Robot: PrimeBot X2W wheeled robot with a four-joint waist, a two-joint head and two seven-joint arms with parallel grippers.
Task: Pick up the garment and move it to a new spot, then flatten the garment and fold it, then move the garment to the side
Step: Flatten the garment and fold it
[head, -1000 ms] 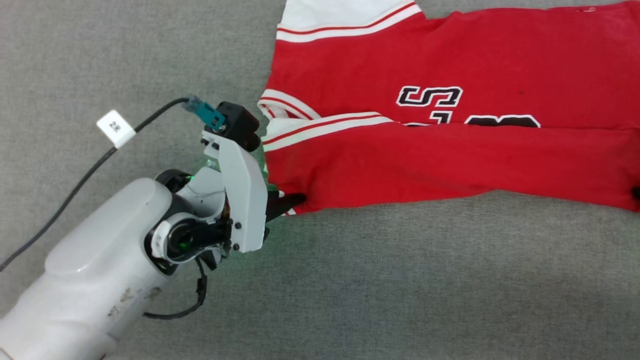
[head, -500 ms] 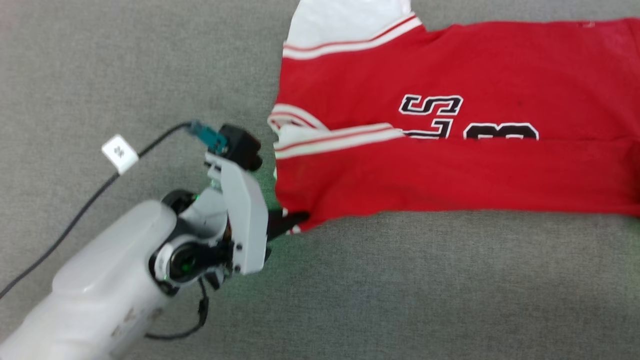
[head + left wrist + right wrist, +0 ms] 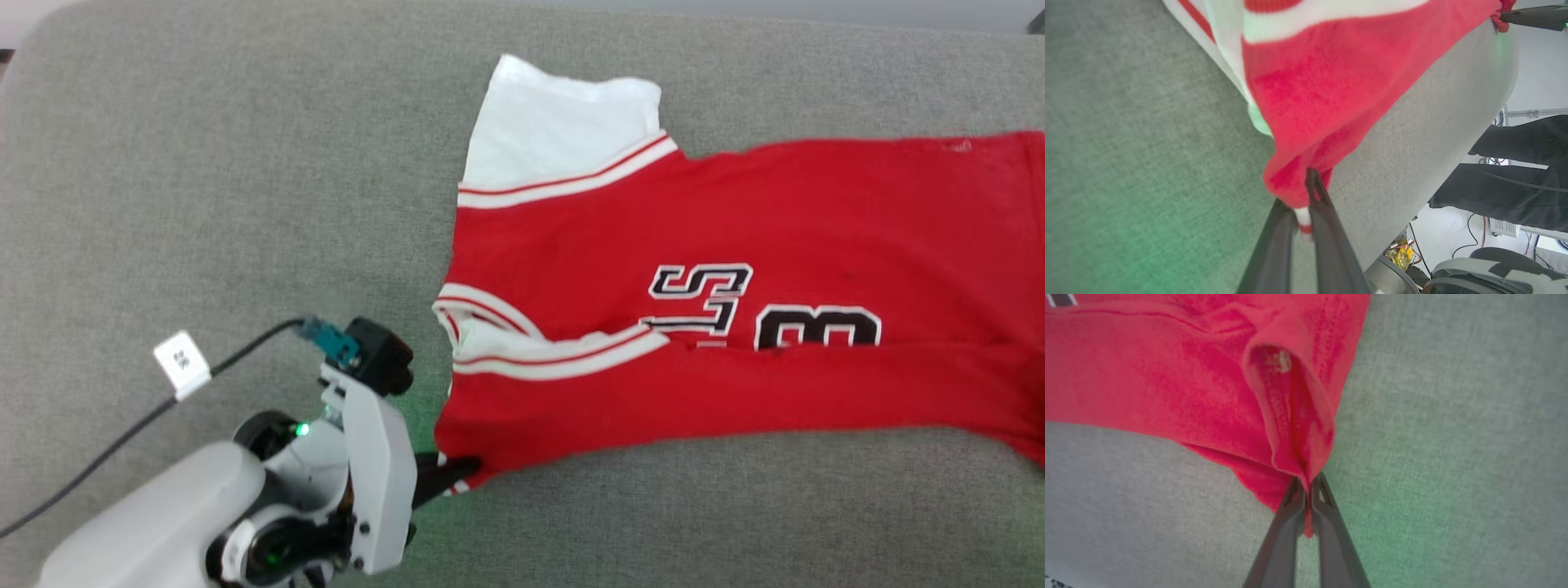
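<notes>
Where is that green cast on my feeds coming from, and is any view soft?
Head view: green glow on the grey surface around the left gripper, beside a lit green wrist light; garment lettering slightly soft. Left wrist view: green wash lower left, cloth near the fingers blurred. Right wrist view: green tint right of the right gripper, fabric soft.

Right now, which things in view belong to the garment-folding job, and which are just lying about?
In the job:
- garment, red with a white panel and striped trim
- left fingers, shut on its striped corner
- right fingers, shut on a bunched red edge

Just there:
- grey padded surface under it all
- black cable with white tag
- loose wires past the surface's edge
</notes>
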